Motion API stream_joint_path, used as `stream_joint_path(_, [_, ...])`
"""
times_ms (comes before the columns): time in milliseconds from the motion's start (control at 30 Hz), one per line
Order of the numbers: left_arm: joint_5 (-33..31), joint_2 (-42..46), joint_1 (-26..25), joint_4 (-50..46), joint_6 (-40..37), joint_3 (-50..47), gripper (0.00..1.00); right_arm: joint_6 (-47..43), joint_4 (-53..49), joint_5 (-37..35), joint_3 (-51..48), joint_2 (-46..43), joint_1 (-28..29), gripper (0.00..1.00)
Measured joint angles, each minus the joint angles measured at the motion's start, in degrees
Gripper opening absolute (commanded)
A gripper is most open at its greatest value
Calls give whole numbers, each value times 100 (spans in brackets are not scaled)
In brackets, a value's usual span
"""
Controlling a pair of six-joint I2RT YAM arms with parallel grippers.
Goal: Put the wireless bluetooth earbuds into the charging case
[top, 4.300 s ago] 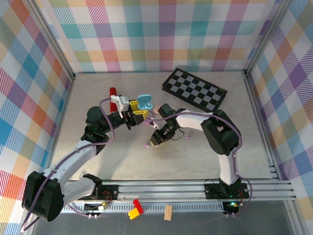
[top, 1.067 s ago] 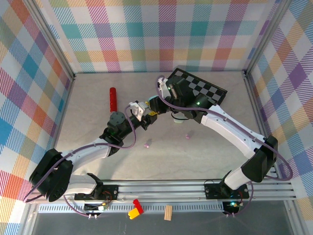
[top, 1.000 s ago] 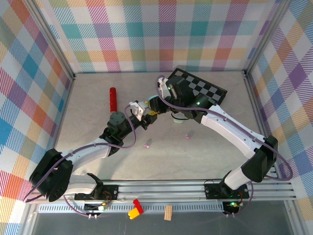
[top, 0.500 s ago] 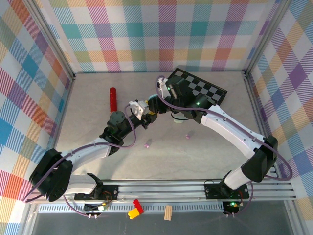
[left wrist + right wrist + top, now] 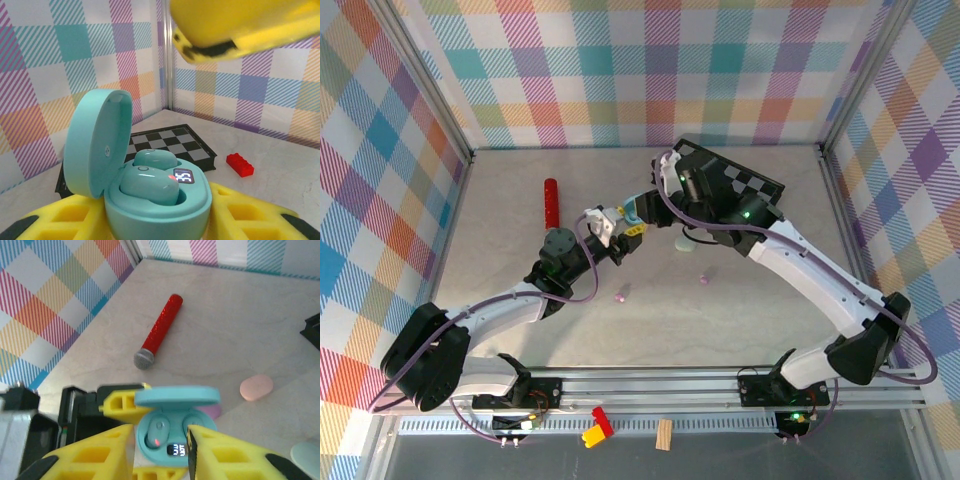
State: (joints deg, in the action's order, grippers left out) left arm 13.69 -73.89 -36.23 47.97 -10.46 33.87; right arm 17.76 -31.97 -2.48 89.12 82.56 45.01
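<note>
The teal charging case (image 5: pixel 156 202) sits lid-up between the yellow fingers of my left gripper (image 5: pixel 157 222), which is shut on it. Two teal earbuds (image 5: pixel 149 184) lie seated in its wells beside a lit display. In the right wrist view the same case (image 5: pixel 172 440) and its lid (image 5: pixel 177 396) show straight below my right gripper (image 5: pixel 160 455), whose jaws stand open a little above it with nothing between them. From the top, the case (image 5: pixel 633 206) is held mid-table by the left gripper (image 5: pixel 626 230), with the right gripper (image 5: pixel 646 200) just behind it.
A red microphone (image 5: pixel 551 202) lies at the back left and a chessboard (image 5: pixel 745 186) at the back right. Two small pink buds (image 5: pixel 619 296) (image 5: pixel 702 279) and a pale mint piece (image 5: pixel 690 243) lie on the table. A red brick (image 5: pixel 240 165) sits near the board.
My right gripper was down on the case; it has lifted back off it with its jaws apart. The left arm and the case have moved a little down and to the side.
</note>
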Motion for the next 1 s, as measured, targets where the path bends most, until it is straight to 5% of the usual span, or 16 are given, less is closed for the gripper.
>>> stream_joint_path(300, [184,201,0,2,-125,-44,42,-433,-544,11,1226,901,-44,29])
stream_joint_path(667, [157,310,0,-129,-96,-74,42,-839,-1036,59,1429,1266,-44,29])
stream_joint_path(1000, [170,369,0,-109,83,-72,42,-297,-627,385,210,212,-323,66])
